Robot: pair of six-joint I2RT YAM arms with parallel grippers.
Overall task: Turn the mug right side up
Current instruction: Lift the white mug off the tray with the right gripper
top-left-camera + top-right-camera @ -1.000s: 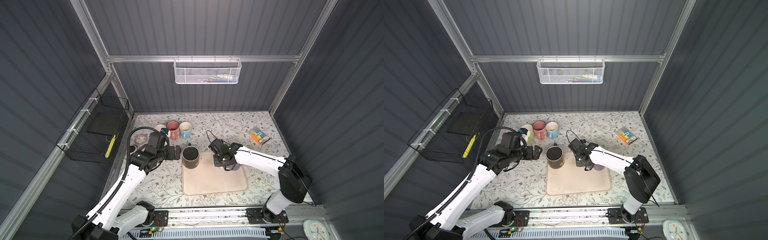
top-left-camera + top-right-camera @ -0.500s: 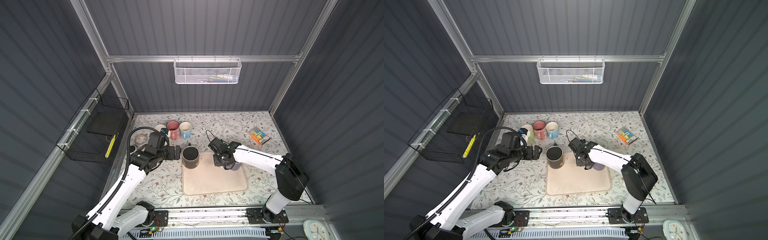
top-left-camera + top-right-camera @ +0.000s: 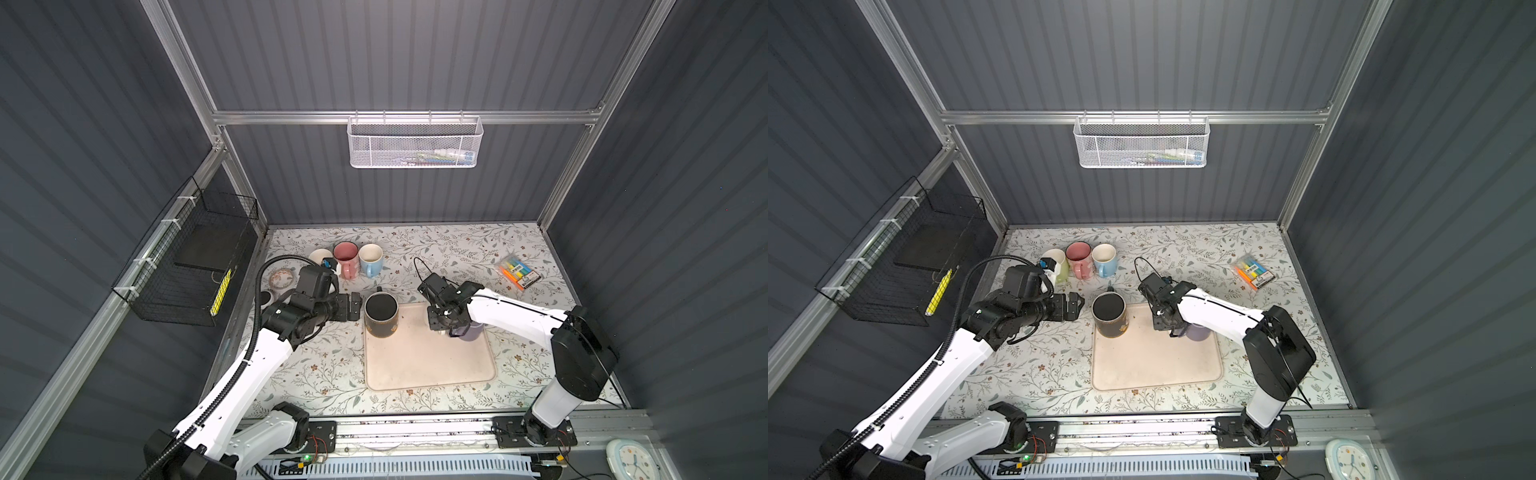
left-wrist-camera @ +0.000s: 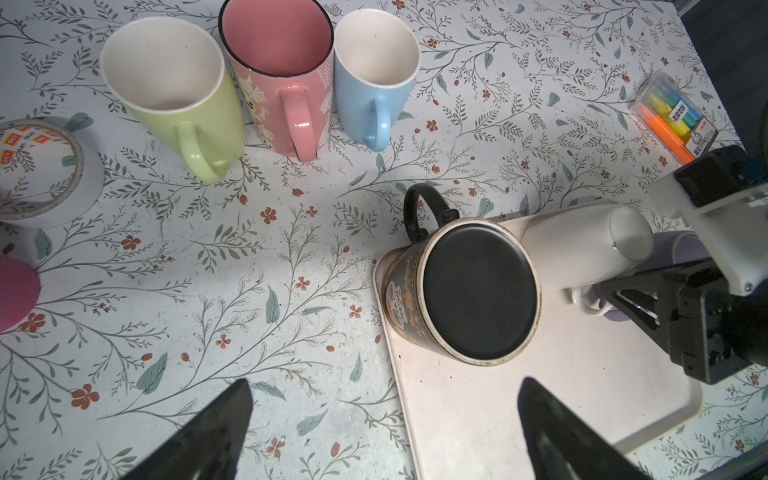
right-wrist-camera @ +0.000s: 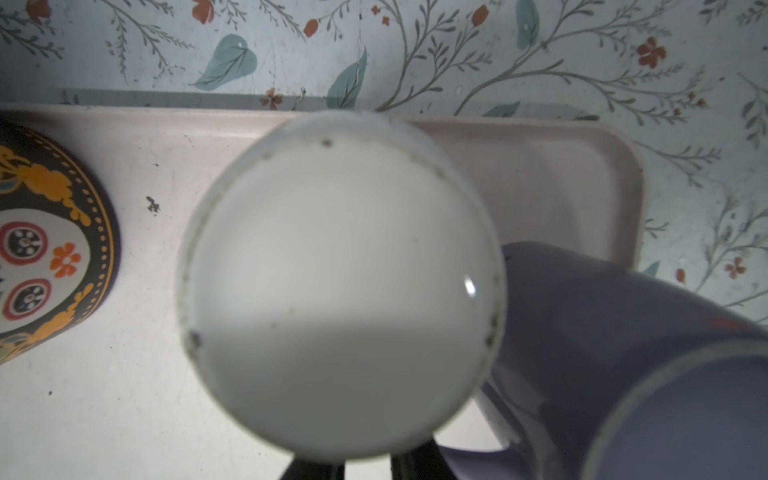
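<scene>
In both top views the tray (image 3: 415,365) (image 3: 1154,370) lies mid-table. The black mug (image 3: 381,316) (image 3: 1108,313) stands mouth down on its 10 o'clock corner. The left gripper (image 3: 357,306) (image 3: 1077,307) hangs just at that mug's 9 o'clock, jaws spread wide and holding nothing. The right gripper (image 3: 444,328) (image 3: 1167,326) points down over the tray's 1 o'clock part, with the lavender mug (image 3: 473,332) (image 3: 1198,332) just at its 3 o'clock. Three upright mugs stand in a row at the table's 11 o'clock and a highlighter pack (image 3: 517,271) lies at 2 o'clock.

In the left wrist view the left gripper's two fingers (image 4: 216,436) stand far apart, short of the black mug. Beyond that mug the white mug (image 4: 582,249) sits over the tray with its flat base off the surface, not yet right side up. Its handle (image 4: 590,305) meets the right gripper. The green mug (image 4: 174,83), pink mug (image 4: 282,83) and blue mug (image 4: 374,75) stand open side up, near a tape roll (image 4: 41,174).

In the right wrist view the white mug's base fills the middle, between the black mug and the lavender mug. The right fingers (image 5: 316,469) show close together behind the white mug. It hides their tips, so a firm pinch on the handle cannot be told.
</scene>
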